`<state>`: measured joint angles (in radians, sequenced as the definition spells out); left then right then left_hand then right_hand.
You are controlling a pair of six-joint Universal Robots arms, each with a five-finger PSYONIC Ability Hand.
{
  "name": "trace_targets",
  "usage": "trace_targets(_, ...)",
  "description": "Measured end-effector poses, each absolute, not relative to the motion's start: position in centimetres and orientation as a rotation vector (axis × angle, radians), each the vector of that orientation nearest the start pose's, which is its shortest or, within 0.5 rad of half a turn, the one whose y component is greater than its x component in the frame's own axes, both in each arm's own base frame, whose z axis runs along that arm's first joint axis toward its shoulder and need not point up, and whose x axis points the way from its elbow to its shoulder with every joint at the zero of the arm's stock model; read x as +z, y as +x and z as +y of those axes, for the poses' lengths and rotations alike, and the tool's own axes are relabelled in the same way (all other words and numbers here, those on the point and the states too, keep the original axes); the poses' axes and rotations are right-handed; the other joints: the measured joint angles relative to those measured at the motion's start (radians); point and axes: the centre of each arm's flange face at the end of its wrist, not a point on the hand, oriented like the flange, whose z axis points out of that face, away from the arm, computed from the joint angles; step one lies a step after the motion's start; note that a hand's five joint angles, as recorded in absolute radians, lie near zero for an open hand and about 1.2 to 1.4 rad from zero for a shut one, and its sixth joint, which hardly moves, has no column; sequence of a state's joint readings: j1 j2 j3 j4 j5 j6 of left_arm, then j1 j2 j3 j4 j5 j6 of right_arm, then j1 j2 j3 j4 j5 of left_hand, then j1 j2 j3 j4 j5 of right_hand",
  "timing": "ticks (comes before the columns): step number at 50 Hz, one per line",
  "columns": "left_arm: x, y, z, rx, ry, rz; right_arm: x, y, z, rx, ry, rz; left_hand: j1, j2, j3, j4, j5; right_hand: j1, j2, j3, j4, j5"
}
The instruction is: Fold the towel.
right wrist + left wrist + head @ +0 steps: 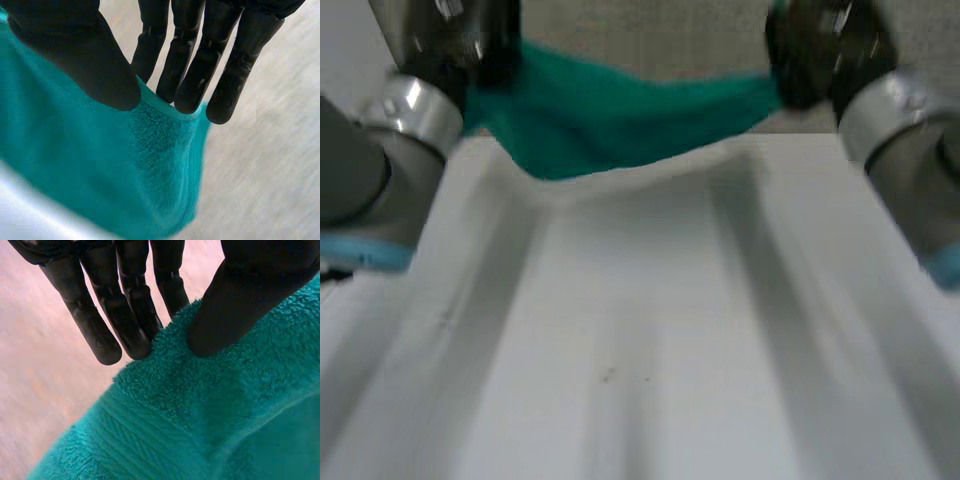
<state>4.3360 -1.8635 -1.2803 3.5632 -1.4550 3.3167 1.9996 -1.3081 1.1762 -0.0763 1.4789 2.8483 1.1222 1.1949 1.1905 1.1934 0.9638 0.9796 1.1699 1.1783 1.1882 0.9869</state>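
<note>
A teal towel (610,120) hangs stretched between my two hands above the far part of the white table (640,330), sagging in the middle. My left hand (480,50) holds its left end; in the left wrist view the thumb (240,305) presses the towel (210,410) against the straight fingers (125,315) at a corner. My right hand (810,50) holds the right end; in the right wrist view the thumb (85,65) and fingers (200,70) pinch the towel (115,170) at its corner edge.
The table's far edge (760,140) runs just under the hanging towel. Both forearms (380,160) (910,150) reach forward along the table's sides, with bare tabletop between them.
</note>
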Motion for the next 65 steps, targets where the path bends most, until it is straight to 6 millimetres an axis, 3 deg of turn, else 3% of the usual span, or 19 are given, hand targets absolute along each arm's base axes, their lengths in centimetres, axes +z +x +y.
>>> trace_targets(1,33.0,-27.9,-31.8,-2.777,0.687,1.797,33.7,28.4,-28.5,-2.247,-0.807,1.789,0.0,0.0,0.0,0.0,0.0,0.0,0.0,0.0,0.004,0.0)
trace_targets(3,31.9,-27.8,-31.5,-2.74,0.708,1.851,32.9,28.4,-28.2,-2.215,-0.829,1.824,0.0,0.0,0.0,0.0,0.0,0.0,0.0,0.0,0.004,0.0)
trace_targets(4,28.8,-27.5,-30.4,-2.619,0.764,2.007,29.5,28.0,-26.9,-2.046,-0.931,1.985,0.0,0.001,0.0,0.0,0.0,0.0,0.0,0.0,0.004,0.0)
trace_targets(7,25.6,-27.0,-29.3,-2.479,0.809,2.159,26.2,28.0,-25.8,-1.881,-1.018,2.111,0.0,0.001,0.001,0.0,0.0,0.0,0.0,0.003,0.004,0.0)
trace_targets(8,23.7,-26.6,-28.6,-2.39,0.831,2.246,24.1,28.0,-25.3,-1.777,-1.066,2.175,0.0,0.001,0.001,0.0,0.0,0.0,0.0,0.006,0.004,0.0)
trace_targets(12,20.3,-26.0,-27.4,-2.222,0.863,2.392,20.3,28.4,-24.6,-1.605,-1.136,2.262,0.0,0.001,0.001,0.0,0.0,0.0,0.0,0.007,0.004,0.0)
trace_targets(13,18.8,-25.8,-26.8,-2.146,0.878,2.452,18.4,28.6,-24.3,-1.522,-1.162,2.297,0.0,0.001,0.001,0.001,0.0,0.0,0.0,0.007,0.004,0.0)
trace_targets(19,16.1,-25.4,-25.4,-1.991,0.921,2.546,14.9,28.7,-23.8,-1.372,-1.191,2.357,0.0,0.001,0.001,0.001,0.0,0.0,0.0,0.007,0.004,0.0)
trace_targets(23,15.7,-25.1,-24.6,-1.933,0.945,2.565,14.9,28.5,-23.3,-1.353,-1.192,2.362,0.0,0.001,0.001,0.001,0.0,0.0,0.0,0.007,0.004,0.0)
trace_targets(30,16.2,-24.4,-23.1,-1.847,0.986,2.585,17.6,27.5,-20.7,-1.329,-1.23,2.316,0.0,0.001,0.001,0.0,0.0,0.0,0.0,0.007,0.004,0.001)
trace_targets(31,16.3,-24.2,-22.6,-1.816,1.002,2.592,18.4,27.2,-19.7,-1.307,-1.264,2.292,0.0,0.001,0.001,0.001,0.0,-0.052,-0.069,-0.067,-0.054,-0.05)
trace_targets(32,16.4,-24.0,-22.3,-1.791,1.014,2.598,19.1,27.0,-18.9,-1.281,-1.305,2.272,0.0,0.001,0.001,0.001,0.0,-0.22,-0.283,-0.264,-0.271,-0.242)
trace_targets(34,16.4,-23.9,-22.1,-1.771,1.023,2.603,19.7,26.9,-18.5,-1.277,-1.339,2.252,0.0,0.001,0.001,0.001,0.0,-0.411,-0.517,-0.521,-0.516,-0.483)
trace_targets(38,16.3,-23.8,-21.9,-1.749,1.031,2.608,20.9,27.1,-18.8,-1.324,-1.378,2.208,0.0,0.001,0.001,0.001,0.0,-0.557,-0.688,-0.701,-0.705,-0.678)
trace_targets(45,16.3,-23.9,-21.8,-1.742,1.033,2.609,23.5,28.7,-22.1,-1.551,-1.386,2.093,0.0,0.001,0.001,0.001,0.0,-0.589,-0.726,-0.742,-0.758,-0.73)
trace_targets(53,16.3,-23.9,-21.8,-1.744,1.033,2.607,21.9,30.6,-25.6,-1.593,-1.495,2.042,0.0,0.001,0.001,0.001,0.0,-0.585,-0.723,-0.735,-0.74,-0.705)
trace_targets(59,16.3,-24.0,-21.7,-1.742,1.034,2.608,19.0,31.5,-27.1,-1.565,-1.667,2.01,0.0,0.001,0.001,0.001,0.0,-0.57,-0.719,-0.696,-0.704,-0.69)
trace_targets(60,16.3,-24.0,-21.7,-1.741,1.035,2.608,17.8,31.7,-27.6,-1.549,-1.722,2.004,0.0,0.001,0.001,0.001,0.0,-0.56,-0.686,-0.683,-0.692,-0.681)
trace_targets(65,16.3,-24.0,-21.7,-1.74,1.038,2.609,15.7,31.9,-28.2,-1.518,-1.78,2.005,0.0,0.001,0.001,0.001,0.0,-0.518,-0.627,-0.634,-0.646,-0.638)
